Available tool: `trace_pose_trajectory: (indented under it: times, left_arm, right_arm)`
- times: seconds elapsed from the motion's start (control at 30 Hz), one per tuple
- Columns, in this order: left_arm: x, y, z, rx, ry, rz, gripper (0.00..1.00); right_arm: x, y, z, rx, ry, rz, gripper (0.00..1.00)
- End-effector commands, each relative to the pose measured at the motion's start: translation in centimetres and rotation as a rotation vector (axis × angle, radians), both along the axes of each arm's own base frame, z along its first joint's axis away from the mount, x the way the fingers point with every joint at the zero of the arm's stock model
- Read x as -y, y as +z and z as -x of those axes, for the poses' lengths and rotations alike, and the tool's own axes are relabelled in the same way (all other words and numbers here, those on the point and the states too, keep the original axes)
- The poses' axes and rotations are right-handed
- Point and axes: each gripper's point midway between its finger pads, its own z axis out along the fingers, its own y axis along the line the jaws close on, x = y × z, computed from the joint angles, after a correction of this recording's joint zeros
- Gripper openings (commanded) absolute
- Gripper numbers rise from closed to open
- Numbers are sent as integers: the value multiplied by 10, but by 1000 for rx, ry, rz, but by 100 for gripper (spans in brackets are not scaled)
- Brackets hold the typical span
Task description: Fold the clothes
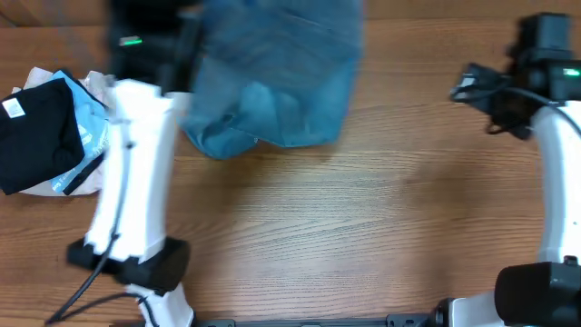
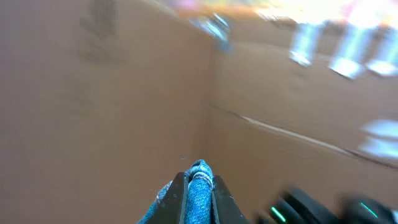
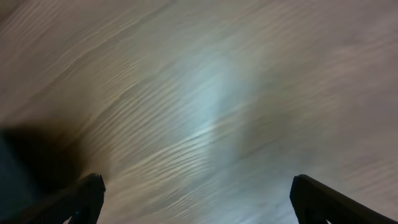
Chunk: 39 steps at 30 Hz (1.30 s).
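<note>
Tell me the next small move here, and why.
Probably lower the left gripper to lay the jeans flat on the table: it pinches denim, the jeans look bunched, and the right gripper is open and empty.

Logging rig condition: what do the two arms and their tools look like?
The left arm and right arm are white tubes with black joints. Black cables trail by the left base and right wrist; each wrist shows a green light. The left tool and right tool have dark straight fingers.
</note>
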Motion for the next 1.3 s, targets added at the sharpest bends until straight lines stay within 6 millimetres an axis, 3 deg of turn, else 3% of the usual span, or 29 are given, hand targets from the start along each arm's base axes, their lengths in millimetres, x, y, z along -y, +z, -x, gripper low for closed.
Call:
trace_pose_trajectory:
  times: [0.0, 0.1, 0.17, 0.27, 0.37, 0.43, 0.5, 0.6, 0.8, 0.87, 1.03, 1.27]
  left_arm:
    - [65, -10, 68, 95, -270, -77, 4]
    - [101, -37, 102, 138, -353, -177, 4]
    - [105, -44, 114, 164, -364, -224, 4]
    - [81, -35, 118, 137, -360, -239, 4]
    - [32, -17, 127, 52, -386, -227, 4]
    - [-2, -15, 126, -46, -350, -231, 4]
    - [-32, -25, 120, -162, -273, -255, 4]
    - [-67, -62, 109, -379, -131, -321, 4]
    - [-100, -137, 116, -619, 7, -550, 5]
    - [-114, -155, 108, -670, 109, -621, 4]
    - [-150, -172, 88, -757, 382, -690, 4]
    - [-157, -175, 83, -739, 419, -725, 8]
  right_arm:
    - [51, 13, 15, 29, -164, 15, 100]
    - [84, 13, 29, 30, -253, 1, 100]
    - [99, 13, 38, 34, -286, -13, 100]
    - [109, 14, 41, 60, -276, -52, 100]
    - [97, 19, 30, 117, -157, -105, 100]
    - [75, 27, 14, 185, -5, -155, 100]
    - [45, 38, -1, 263, 174, -209, 100]
    - [5, 45, -14, 309, 359, -230, 100]
    - [-76, 37, -31, 290, 634, -224, 100]
    - [-104, 23, -34, 248, 724, -219, 100]
    - [-140, -27, -43, 88, 799, -182, 100]
    - [-172, -86, -34, -104, 848, -277, 100]
